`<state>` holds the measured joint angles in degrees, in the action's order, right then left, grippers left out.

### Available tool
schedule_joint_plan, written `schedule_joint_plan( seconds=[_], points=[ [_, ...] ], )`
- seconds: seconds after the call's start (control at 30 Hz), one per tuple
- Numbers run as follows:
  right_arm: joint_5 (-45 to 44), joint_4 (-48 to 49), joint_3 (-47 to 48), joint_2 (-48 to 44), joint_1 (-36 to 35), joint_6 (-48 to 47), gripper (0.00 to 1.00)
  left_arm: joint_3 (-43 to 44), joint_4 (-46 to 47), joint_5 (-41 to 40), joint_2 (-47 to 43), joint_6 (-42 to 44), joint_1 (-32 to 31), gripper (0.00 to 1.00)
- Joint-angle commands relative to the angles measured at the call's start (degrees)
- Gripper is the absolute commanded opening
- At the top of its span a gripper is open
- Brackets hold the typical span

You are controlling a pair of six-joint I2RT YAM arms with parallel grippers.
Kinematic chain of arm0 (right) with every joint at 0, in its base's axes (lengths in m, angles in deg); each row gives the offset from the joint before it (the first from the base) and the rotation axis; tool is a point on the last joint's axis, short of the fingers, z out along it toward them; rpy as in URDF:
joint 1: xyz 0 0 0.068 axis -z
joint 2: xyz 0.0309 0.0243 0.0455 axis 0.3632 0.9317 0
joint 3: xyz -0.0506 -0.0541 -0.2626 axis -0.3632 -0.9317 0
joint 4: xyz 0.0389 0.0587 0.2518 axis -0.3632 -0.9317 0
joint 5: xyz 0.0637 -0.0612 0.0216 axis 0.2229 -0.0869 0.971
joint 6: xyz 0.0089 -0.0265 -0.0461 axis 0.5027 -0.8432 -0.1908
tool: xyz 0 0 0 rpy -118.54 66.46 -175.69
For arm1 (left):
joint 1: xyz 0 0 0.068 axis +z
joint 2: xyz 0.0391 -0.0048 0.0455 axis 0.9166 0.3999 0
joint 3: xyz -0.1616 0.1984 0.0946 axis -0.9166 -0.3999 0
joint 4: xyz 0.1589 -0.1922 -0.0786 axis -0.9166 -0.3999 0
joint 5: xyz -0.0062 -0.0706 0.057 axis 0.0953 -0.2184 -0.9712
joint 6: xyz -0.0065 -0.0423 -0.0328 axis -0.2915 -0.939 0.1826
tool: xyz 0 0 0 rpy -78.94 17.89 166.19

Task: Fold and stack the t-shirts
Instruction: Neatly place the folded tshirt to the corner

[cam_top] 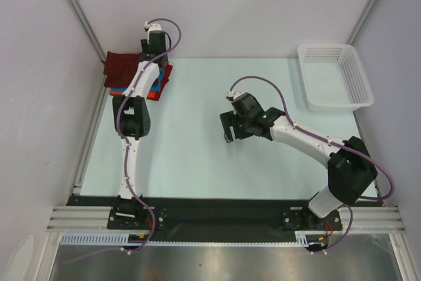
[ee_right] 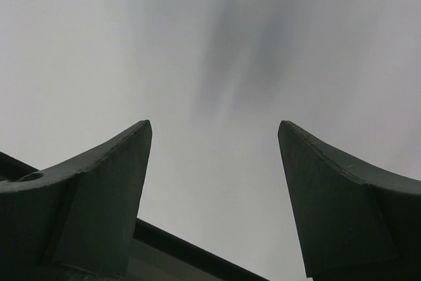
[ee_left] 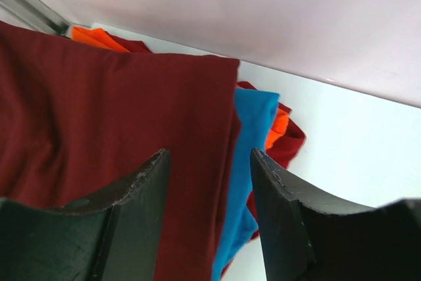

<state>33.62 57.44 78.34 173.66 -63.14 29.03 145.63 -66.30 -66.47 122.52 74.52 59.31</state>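
The dark maroon t-shirt [cam_top: 122,65] lies folded on top of a stack in the table's far left corner. In the left wrist view the maroon t-shirt [ee_left: 118,116] fills the left side, with the bright blue t-shirt [ee_left: 253,136] and the orange-red t-shirt [ee_left: 279,129] showing under its right edge. Blue [cam_top: 117,90] and orange-red [cam_top: 156,90] edges also show in the top view. My left gripper [cam_top: 150,56] [ee_left: 207,162] is open and empty just above the maroon shirt's right edge. My right gripper [cam_top: 229,126] [ee_right: 214,129] is open and empty over the middle of the table.
A white plastic mesh basket [cam_top: 327,47] stands at the far right corner. The pale table [cam_top: 197,156] is bounded by grey walls at the back and sides. The stack lies against the left wall and its rail [ee_left: 26,4].
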Motion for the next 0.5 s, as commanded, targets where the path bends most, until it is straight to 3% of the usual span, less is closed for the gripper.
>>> schedule_joint_plan(
  seconds=[0.0,0.33,0.47],
  points=[
    [-0.8,1.0,0.0,-1.6,0.3,1.0,0.83,2.8,3.0,-3.1,1.5,3.7,0.2,0.57],
    [-0.8,1.0,0.0,-0.4,0.2,1.7,0.83,4.6,5.2,-1.6,4.6,5.1,0.4,0.57],
    [-1.2,0.9,0.1,-0.4,0.2,1.7,0.83,4.2,4.9,-2.3,4.6,4.2,1.0,0.48]
  ],
)
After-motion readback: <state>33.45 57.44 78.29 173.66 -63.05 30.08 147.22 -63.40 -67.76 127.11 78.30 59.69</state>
